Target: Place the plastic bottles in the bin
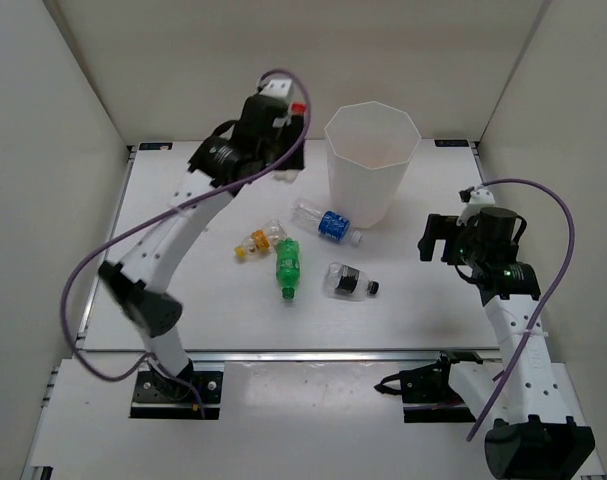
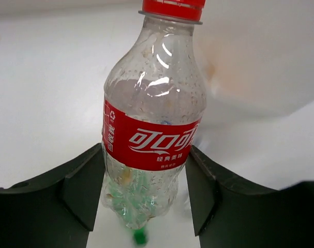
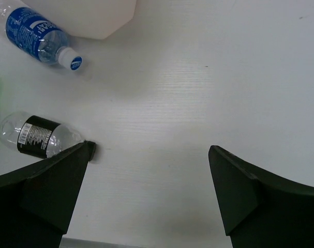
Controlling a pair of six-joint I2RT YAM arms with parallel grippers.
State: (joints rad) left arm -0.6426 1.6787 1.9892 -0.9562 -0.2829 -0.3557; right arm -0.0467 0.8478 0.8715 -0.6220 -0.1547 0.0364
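My left pincer [image 2: 145,181] is clamped on the red-label bottle [image 2: 154,98], raised just left of the bin [image 1: 373,190], cap pointing away from my wrist. Green bottle [image 1: 287,262] (cap toward me) and blue-label bottle [image 1: 330,224] lie on the surface [image 1: 433,315]. Right pincer [image 3: 151,155] is wide open.

Bin [image 1: 373,165] at the worktop's [image 1: 413,310] rear, lying bottle [image 1: 326,223] just beside its base, three bottles [image 1: 287,266] in front, held bottle [image 2: 154,103] in left claw [image 2: 145,175] left of the bin, right claw [image 3: 149,149] far right.

Top cam: high, near side of bin [image 1: 373,165], facing down. L wrist: close-up, left of bin. R wrist: right of bin, sharing its base w/ top.
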